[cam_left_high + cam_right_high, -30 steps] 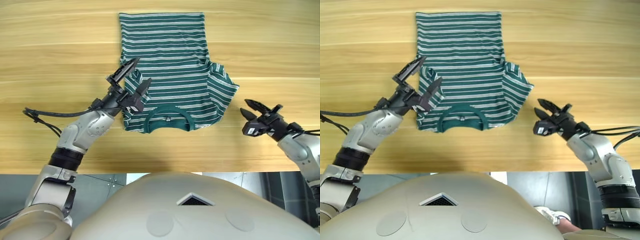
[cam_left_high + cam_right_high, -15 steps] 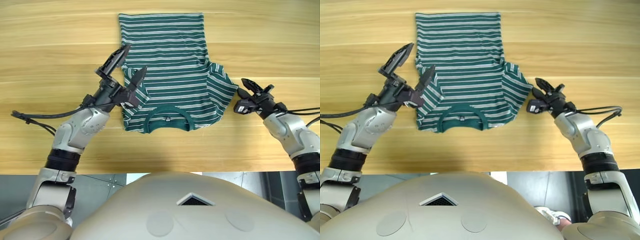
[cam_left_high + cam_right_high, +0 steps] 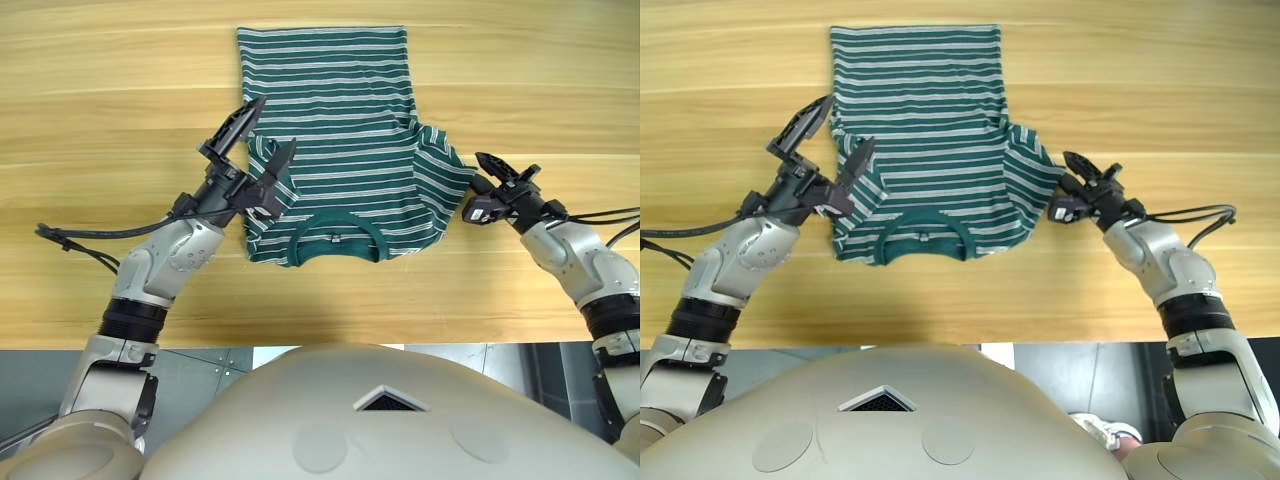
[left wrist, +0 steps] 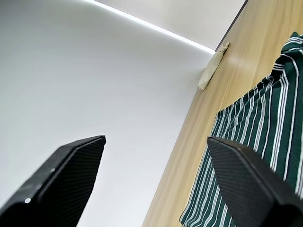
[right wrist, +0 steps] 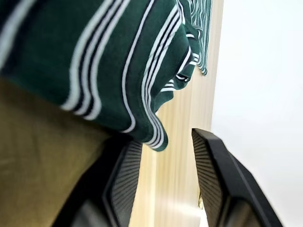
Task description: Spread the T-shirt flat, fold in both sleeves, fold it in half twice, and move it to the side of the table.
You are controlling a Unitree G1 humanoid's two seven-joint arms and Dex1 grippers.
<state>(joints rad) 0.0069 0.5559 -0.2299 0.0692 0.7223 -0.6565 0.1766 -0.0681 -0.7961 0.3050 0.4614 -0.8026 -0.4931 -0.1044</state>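
A green T-shirt with white stripes (image 3: 335, 120) lies on the wooden table (image 3: 120, 80), collar toward me. Its left side looks folded in, while the right sleeve (image 3: 445, 170) sticks out, bunched. My left gripper (image 3: 275, 124) hovers open over the shirt's left edge, nothing between its fingers (image 4: 66, 184). My right gripper (image 3: 473, 187) is open at the tip of the right sleeve. In the right wrist view the sleeve's hem (image 5: 151, 127) reaches in between the open fingers (image 5: 213, 175).
Bare wood stretches left (image 3: 100, 200) and right (image 3: 560, 90) of the shirt. The table's front edge (image 3: 300, 345) runs close below the collar. A small pale object (image 4: 213, 66) lies at a far table edge.
My right gripper has moved in from the front right to the right sleeve's tip. The left gripper lifted and shifted slightly along the shirt's left edge, staying open.
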